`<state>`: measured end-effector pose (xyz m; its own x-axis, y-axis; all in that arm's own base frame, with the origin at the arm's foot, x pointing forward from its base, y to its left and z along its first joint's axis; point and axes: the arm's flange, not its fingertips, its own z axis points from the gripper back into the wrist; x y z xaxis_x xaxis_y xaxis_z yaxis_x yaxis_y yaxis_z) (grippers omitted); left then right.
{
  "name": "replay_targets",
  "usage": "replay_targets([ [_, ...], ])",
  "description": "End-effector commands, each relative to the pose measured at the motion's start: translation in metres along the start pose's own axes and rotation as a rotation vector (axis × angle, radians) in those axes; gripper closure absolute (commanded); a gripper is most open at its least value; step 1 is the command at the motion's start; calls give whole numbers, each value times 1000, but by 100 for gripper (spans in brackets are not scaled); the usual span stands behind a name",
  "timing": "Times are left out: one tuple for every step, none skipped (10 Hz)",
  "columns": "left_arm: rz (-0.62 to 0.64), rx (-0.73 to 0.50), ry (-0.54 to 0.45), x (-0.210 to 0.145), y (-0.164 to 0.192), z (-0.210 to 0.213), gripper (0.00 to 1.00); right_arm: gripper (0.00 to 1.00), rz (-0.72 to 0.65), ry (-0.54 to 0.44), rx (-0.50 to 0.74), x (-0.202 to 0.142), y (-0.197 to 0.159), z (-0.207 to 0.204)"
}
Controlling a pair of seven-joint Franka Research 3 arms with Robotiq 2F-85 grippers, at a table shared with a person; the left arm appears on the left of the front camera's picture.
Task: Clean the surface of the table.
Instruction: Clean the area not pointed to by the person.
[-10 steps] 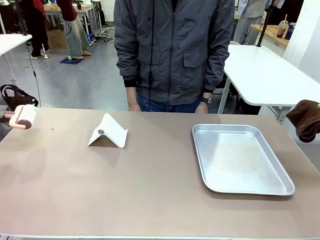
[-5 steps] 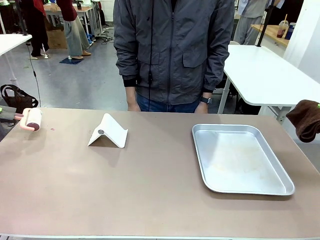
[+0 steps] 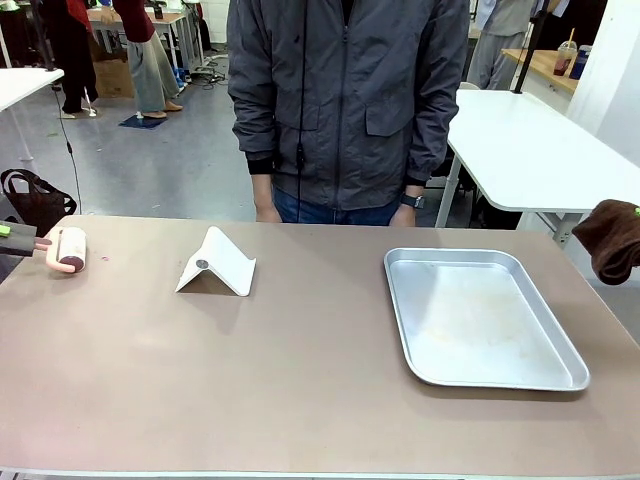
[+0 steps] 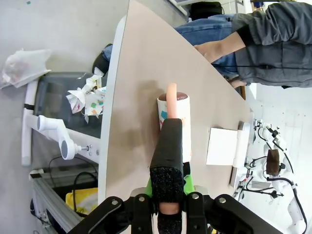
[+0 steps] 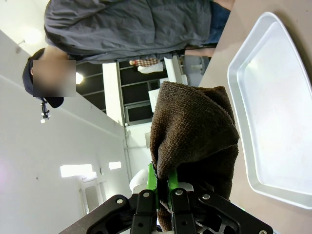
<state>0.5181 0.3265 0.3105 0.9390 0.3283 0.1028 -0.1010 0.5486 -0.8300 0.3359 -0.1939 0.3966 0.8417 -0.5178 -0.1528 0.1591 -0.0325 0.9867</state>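
Spanning the front view: table, with tray on its right half and white folded stand left of centre. A person stands at the far edge. Right hand is clamped on brown cloth, held up by the right edge. Left hand is clamped on the pink handle of lint roller, whose drum looks down on the far-left corner. Suggest keeping the drum flat with even pressure, rolling straight overlapping passes and steering round the stand.
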Motion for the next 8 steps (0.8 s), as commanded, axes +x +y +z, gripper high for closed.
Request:
replay_targets([
  [13,34,58,-10,0,-11,78,91,9,9,8,-1,5,-1],
  [19,46,72,-9,0,-18,78,91,9,9,8,-1,5,-1],
  [27,61,85,-7,0,-26,78,91,9,9,8,-1,5,-1],
  [37,66,113,-4,-2,-35,78,91,9,9,8,-1,5,-1],
  [36,72,139,-2,-5,-46,78,91,9,9,8,-1,5,-1],
  [38,69,166,0,-9,-56,78,91,9,9,8,-1,5,-1],
  [44,69,178,4,-13,-66,78,91,9,9,8,-1,5,-1],
  [50,72,188,9,-16,-75,78,91,9,9,8,-1,5,-1],
])
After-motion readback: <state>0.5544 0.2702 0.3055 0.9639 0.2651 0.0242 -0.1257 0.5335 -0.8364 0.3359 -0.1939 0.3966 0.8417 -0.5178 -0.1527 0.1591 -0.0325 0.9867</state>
